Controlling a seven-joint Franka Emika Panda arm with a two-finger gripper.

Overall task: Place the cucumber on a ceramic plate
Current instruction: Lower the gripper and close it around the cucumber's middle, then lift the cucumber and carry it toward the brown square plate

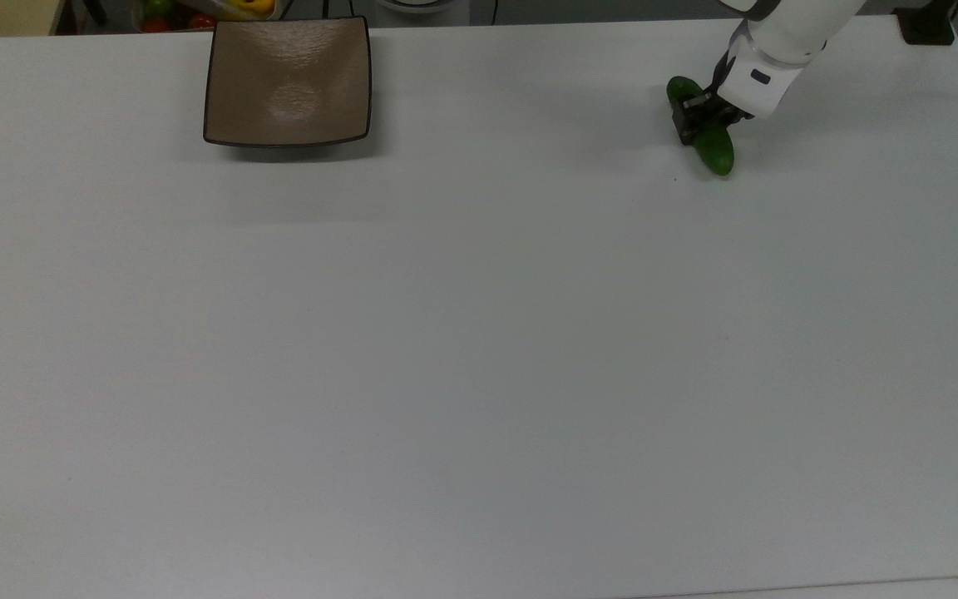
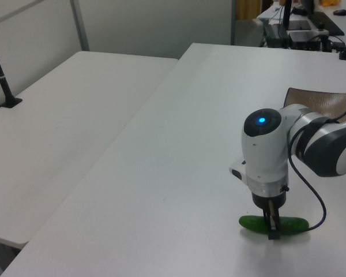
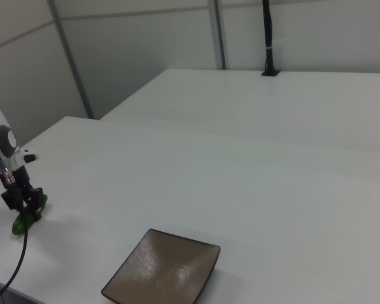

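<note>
- The cucumber (image 1: 705, 126) is lying flat on the white table (image 1: 479, 349) near the top view's upper right corner, running diagonally from upper left to lower right in the top view
- The gripper (image 1: 699, 112) is sitting down over the middle of the cucumber, with its dark fingers (image 1: 685, 125) straddling the green body and reaching almost to the table surface
- In the left view the gripper (image 2: 271, 226) is pointing straight down from the white wrist, and the cucumber (image 2: 273, 223) is showing on both sides of the fingers (image 2: 272, 225), its rounded ends sticking out to the left view's left and right
- The fingers seem to be pressing against the cucumber's sides, though the contact itself is hard to make out; the cucumber is resting on the table rather than hanging in the air
- In the right view the gripper (image 3: 24, 201) is standing at the right view's far left, with the cucumber (image 3: 26, 217) showing green beneath and around the fingers
- The ceramic plate (image 1: 288, 81) is sitting well apart from the cucumber, at the top view's upper left near the table's far edge, and it is carrying nothing
- In the right view the ceramic plate (image 3: 163, 274) is lying close to the bottom edge, to the right of the gripper
</note>
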